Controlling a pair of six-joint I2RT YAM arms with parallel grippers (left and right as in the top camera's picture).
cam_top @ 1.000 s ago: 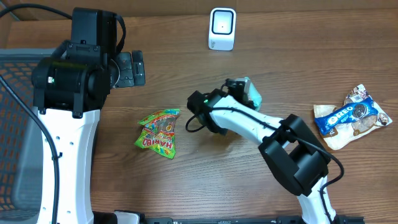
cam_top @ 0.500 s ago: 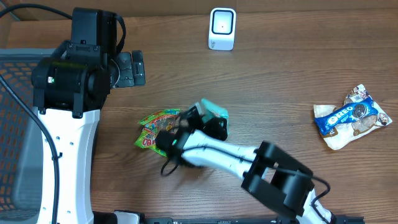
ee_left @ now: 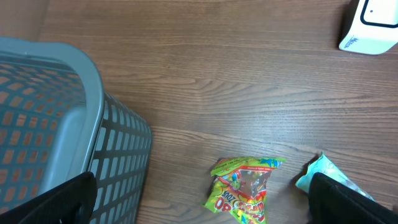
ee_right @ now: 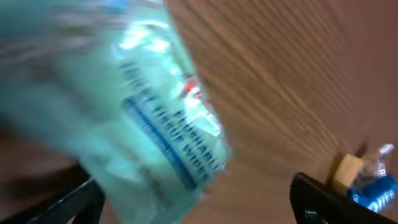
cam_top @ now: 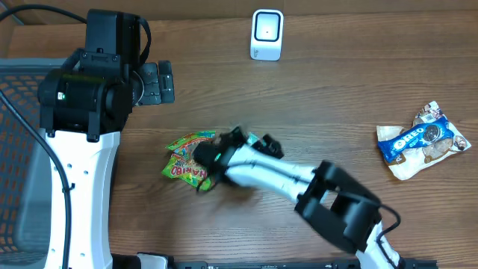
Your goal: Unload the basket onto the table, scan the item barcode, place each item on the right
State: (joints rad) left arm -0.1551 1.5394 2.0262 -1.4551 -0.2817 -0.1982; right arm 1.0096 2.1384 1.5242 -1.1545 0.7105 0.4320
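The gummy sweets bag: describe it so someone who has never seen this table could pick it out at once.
Start at the grey basket at the table's left edge. Right of it, on bare wood, lies the sweets bag. It alone is green, yellow and red; the pack beside it is teal.

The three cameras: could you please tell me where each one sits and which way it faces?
Overhead: above the table, looking straight down; left arm, right arm, scanner, Haribo bag.
Left wrist: looks down on basket and Haribo bag; left gripper fingertips in bottom corners.
Right wrist: close and blurred on teal wipes pack; right gripper fingertips in bottom corners.
Shared: both wrist views show the wipes pack.
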